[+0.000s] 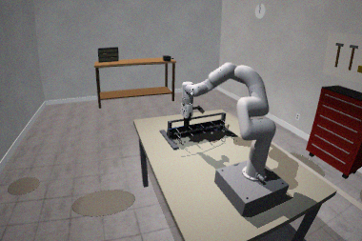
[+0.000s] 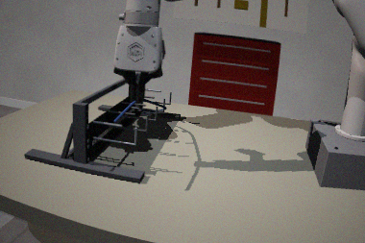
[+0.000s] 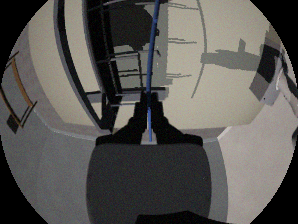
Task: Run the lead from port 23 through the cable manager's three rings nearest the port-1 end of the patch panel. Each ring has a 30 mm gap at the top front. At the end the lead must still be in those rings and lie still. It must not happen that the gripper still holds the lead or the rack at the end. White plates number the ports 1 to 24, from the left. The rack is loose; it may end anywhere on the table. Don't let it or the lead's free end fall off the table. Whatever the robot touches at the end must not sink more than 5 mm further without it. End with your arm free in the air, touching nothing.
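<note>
The tool (image 2: 136, 97) grips the blue lead (image 2: 124, 111) above the rack (image 2: 80, 132), near the tabletop's (image 2: 250, 199) far-left corner.

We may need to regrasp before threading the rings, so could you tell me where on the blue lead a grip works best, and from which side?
Grip the lead on its straight free stretch above the rack, coming down from above, as the gripper does now, shut on it. The lead is thin and runs lengthwise between the fingers, so closing across it probably holds best, and the top looks unobstructed.
</note>
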{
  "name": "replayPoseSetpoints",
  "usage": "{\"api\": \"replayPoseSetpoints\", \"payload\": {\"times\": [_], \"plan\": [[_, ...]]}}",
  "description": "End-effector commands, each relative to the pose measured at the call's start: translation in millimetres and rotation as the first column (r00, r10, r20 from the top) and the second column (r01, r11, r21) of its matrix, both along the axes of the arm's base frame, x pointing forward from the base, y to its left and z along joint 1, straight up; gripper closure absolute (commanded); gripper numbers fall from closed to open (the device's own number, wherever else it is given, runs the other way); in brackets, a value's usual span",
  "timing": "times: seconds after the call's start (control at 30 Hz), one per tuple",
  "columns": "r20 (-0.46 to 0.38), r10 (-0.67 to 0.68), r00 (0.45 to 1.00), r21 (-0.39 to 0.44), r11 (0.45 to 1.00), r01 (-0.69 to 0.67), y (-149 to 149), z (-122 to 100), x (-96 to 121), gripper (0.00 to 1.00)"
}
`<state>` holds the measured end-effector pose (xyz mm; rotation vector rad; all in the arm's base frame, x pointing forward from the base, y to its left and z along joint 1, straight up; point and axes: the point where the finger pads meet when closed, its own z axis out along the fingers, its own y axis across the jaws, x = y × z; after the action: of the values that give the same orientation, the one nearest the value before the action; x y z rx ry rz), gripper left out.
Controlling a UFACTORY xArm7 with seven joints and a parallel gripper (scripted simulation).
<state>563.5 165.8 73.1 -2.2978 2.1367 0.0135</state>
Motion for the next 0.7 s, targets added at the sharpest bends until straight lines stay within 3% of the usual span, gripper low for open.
{"api": "replayPoseSetpoints", "payload": {"times": [0.0,0.67], "plan": [[0.003,-0.002,1.0,0.0,1.0,0.002,-1,-6,1,1.0],[0.003,-0.002,1.0,0.0,1.0,0.002,-1,-43,1,1.0]]}}
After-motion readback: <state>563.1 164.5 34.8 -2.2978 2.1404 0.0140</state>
